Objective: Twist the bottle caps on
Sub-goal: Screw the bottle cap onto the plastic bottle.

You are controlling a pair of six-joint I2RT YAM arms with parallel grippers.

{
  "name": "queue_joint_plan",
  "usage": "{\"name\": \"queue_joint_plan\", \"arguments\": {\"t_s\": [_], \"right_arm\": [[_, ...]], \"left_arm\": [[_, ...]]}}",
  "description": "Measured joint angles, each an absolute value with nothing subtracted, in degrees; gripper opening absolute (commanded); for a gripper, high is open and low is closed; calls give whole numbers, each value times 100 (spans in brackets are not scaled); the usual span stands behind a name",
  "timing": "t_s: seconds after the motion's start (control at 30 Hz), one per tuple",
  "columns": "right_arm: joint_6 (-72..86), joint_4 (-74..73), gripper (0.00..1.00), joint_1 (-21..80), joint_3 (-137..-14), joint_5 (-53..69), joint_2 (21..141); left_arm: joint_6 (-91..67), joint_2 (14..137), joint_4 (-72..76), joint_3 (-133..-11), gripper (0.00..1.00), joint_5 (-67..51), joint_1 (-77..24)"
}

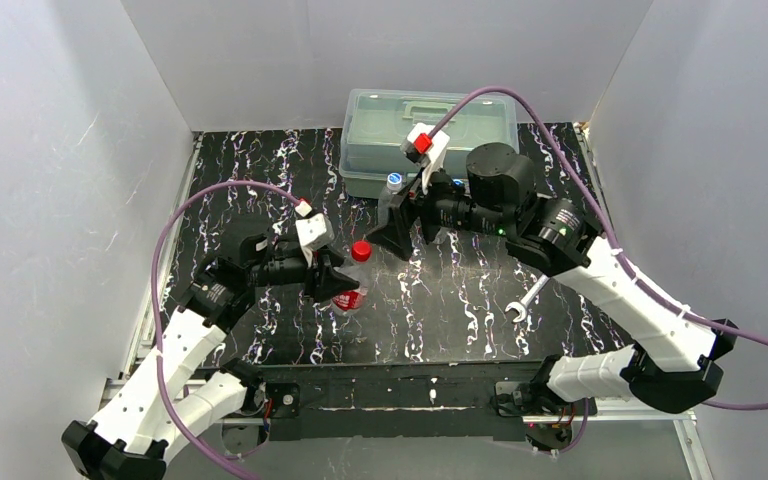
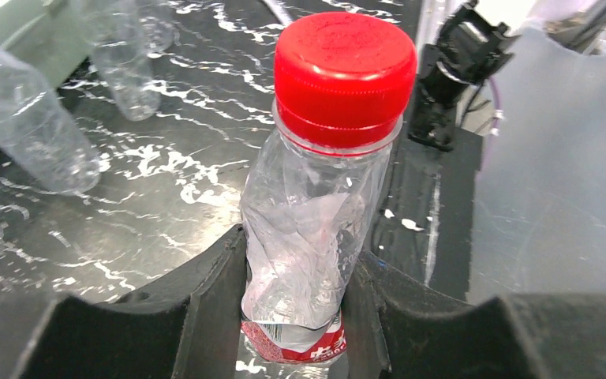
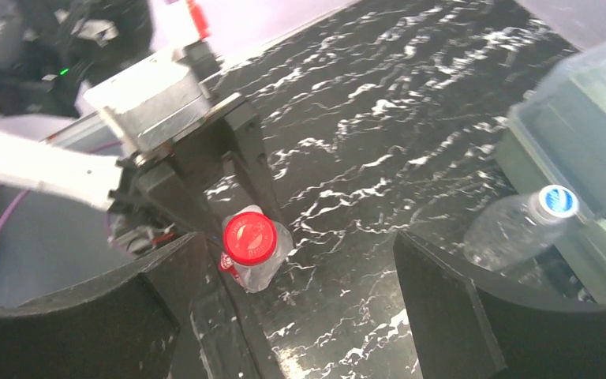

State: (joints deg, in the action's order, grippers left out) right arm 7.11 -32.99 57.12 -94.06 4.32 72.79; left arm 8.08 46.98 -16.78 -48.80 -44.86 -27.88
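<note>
A clear bottle with a red label (image 2: 304,229) is held up above the black marbled table, crumpled at the waist, with a red cap (image 2: 339,71) on its neck. My left gripper (image 2: 293,316) is shut on this bottle's body, one finger pressing on each side. From above, the red cap (image 1: 361,250) shows just right of the left gripper (image 1: 338,280). My right gripper (image 1: 410,232) hovers up and to the right of the cap, open and holding nothing. In the right wrist view the red cap (image 3: 250,238) lies near the left finger of the right gripper (image 3: 300,316).
A second clear bottle (image 3: 513,229) with a blue and white cap (image 3: 559,200) stands beside the translucent lidded box (image 1: 430,135) at the back. A third plain bottle (image 2: 126,71) stands near it. A silver wrench (image 1: 525,300) lies at the front right of the table.
</note>
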Motion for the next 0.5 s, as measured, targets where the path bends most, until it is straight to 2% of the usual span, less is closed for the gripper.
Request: {"name": "queue_joint_plan", "arguments": {"t_s": [0.13, 0.27, 0.5], "right_arm": [[464, -3175, 94, 5210, -9214, 1868, 7271], [421, -2976, 80, 4641, -9026, 3240, 7332], [447, -2576, 76, 4550, -8820, 4563, 7542]], "left_arm": [[676, 4768, -1625, -4880, 0, -5085, -2714], [523, 4939, -1586, -4880, 0, -5640, -2637], [349, 5022, -1494, -4880, 0, -6099, -2580]]}}
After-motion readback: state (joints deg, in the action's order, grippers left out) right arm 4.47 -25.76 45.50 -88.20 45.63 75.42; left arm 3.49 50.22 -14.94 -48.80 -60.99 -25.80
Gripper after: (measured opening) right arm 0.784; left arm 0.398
